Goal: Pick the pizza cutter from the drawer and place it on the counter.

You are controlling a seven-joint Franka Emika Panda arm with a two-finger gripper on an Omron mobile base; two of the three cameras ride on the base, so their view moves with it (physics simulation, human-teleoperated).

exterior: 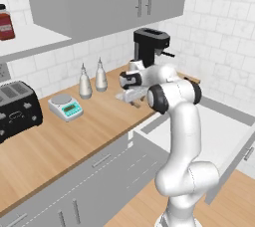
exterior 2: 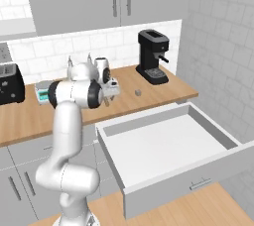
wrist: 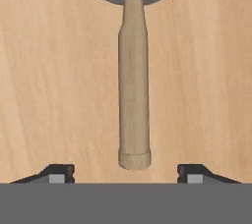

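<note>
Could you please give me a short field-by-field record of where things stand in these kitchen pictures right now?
tool: open, fingertips apart on either side of the handle end, not touching it
pizza cutter with pale grey wheel and tan wooden handle: lying flat on the counter
light-brown wood-grain counter: bears the cutter
wide white-lined drawer with grey front: pulled open
black coffee machine: upright at the counter's far end
</note>
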